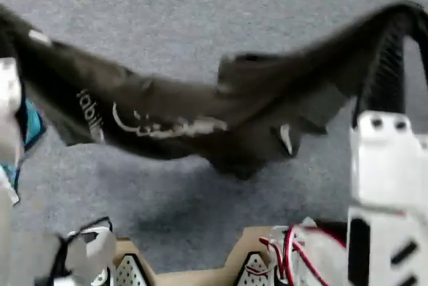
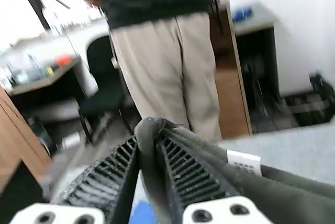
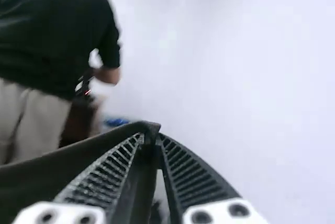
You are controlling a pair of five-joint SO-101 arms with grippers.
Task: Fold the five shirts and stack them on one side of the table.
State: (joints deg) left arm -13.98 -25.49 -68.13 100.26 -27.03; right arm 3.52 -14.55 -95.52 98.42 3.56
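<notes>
left hand [image 2: 149, 136] clamped on one edge of the dark shirt [image 1: 267, 109], right hand [image 3: 152, 135] clamped on the other. shirt hangs stretched above the counter [image 1: 200, 25], sagging mid-span; probably to spread it flat for folding.

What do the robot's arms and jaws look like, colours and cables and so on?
Both arms have white plastic bodies: the left arm, and the blockier right arm. The jaws are black, ribbed like a grid, tapering to a point, each bolted to a white plate with dark screw holes. Red and black cables run near the right arm's base.
</notes>
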